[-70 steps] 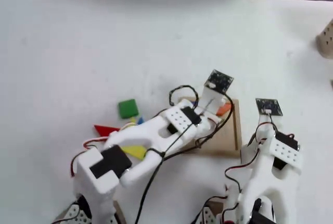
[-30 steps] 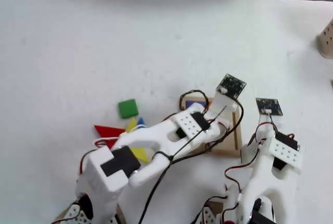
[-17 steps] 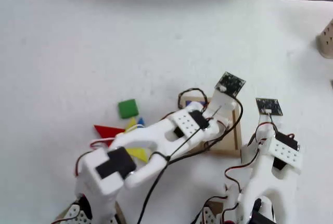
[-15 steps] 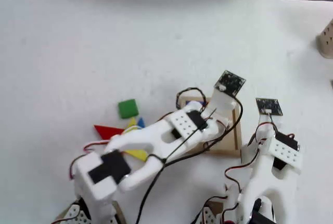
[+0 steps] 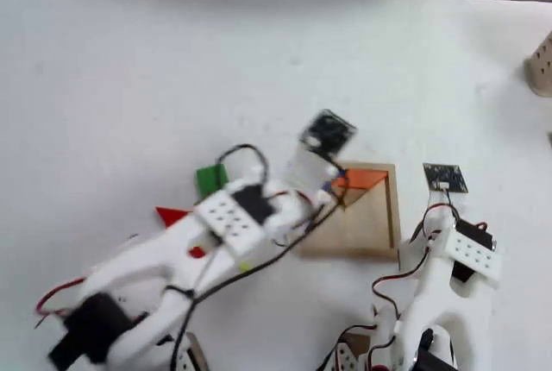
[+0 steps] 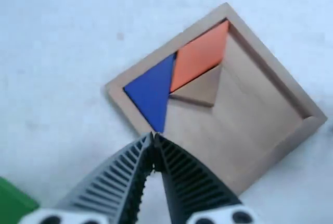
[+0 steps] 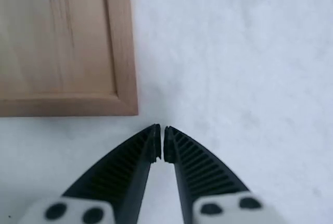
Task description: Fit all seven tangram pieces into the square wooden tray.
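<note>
Now that my left gripper [image 6: 154, 139] has drawn back, shut and empty, to the edge of the square wooden tray [image 6: 244, 114], the blue triangle [image 6: 151, 91], orange parallelogram [image 6: 200, 54] and plain wooden triangle lie in it, three of seven. My right gripper [image 7: 161, 130], closed, waits beside the tray. My left arm [image 5: 172, 259] hides the rest except a green square [image 5: 210, 179] and a red triangle [image 5: 171, 214] tip.

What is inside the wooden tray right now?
A blue triangle, an orange parallelogram and what looks like a plain wooden triangle sit together along one side; the remaining floor is bare. The left gripper's shut fingers cover a strip along the tray rim.
</note>
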Tool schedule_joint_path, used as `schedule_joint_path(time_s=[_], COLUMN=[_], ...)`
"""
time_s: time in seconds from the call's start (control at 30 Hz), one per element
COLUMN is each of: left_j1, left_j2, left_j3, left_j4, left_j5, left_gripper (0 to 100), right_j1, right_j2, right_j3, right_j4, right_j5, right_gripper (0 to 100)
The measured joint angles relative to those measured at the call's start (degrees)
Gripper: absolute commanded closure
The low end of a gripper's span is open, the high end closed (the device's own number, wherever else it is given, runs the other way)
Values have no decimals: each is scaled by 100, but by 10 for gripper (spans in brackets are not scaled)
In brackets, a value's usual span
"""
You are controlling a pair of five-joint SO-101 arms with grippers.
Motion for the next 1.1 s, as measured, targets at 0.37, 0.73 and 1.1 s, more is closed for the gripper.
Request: schedule_joint_path(time_s=[0.37,0.73,1.1], left_j1=[-2040,-3279,-3165], left_j2=[-2391,-2620,-2646], left_j3=[1618,2549,2549], left_j4=[9,9,9], left_j5=[-44,-44,-44], left_gripper=[973,963,797], right_j1=[0,0,0], right_j2=[0,0,0], right_j3=[18,79,79], right_j4=[0,-9,-9], right_j5=[0,0,0], right_gripper=[978,978,978])
